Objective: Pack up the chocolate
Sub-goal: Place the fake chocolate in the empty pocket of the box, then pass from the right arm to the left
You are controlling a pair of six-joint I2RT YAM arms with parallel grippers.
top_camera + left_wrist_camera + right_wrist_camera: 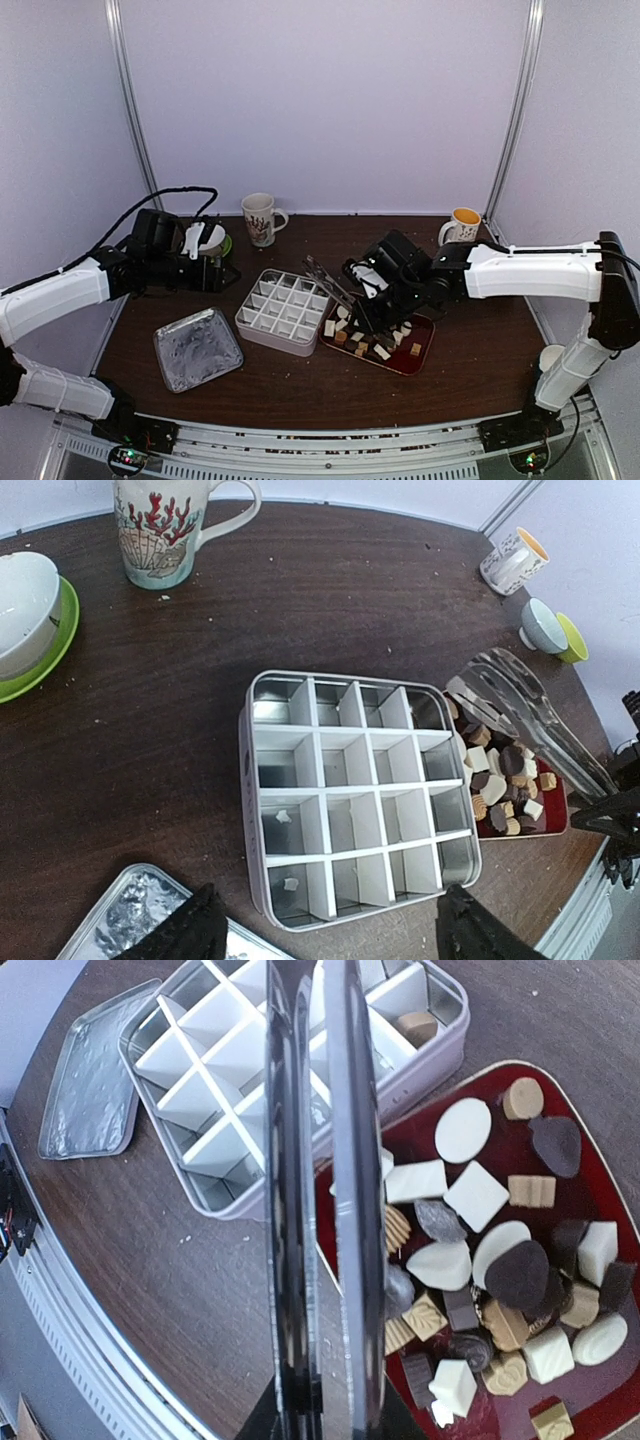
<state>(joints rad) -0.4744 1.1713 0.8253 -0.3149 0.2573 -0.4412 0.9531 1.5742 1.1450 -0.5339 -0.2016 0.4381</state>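
Chocolate (pixel 470 1195): nearly all pcs heaped on red tray (pixel 600 1165), just R of divided tin (pixel 246 780), mid worktop. Mixed white, tan, dark. One tan piece (pixel 418 1028) sits in a cell on the tray side.

Step (judged): early in packing, most cells bare. R hand (pixel 385 288) pinches the tongs (pixel 350 1160), arms pressed near together, lying over tin and tray. L hand (pixel 330 925) spread, holds nothing, off to the tin's L.

Next (judged): let tongs spring apart, dip tips to a loose pc at heap's edge, nip, carry to a vacant cell.

Unclear: tong tips cut off in R wrist view, but L wrist view shows they carry no pc. R fingers hid behind tong arms. White specks in two cells, maybe crumbs, n/k.
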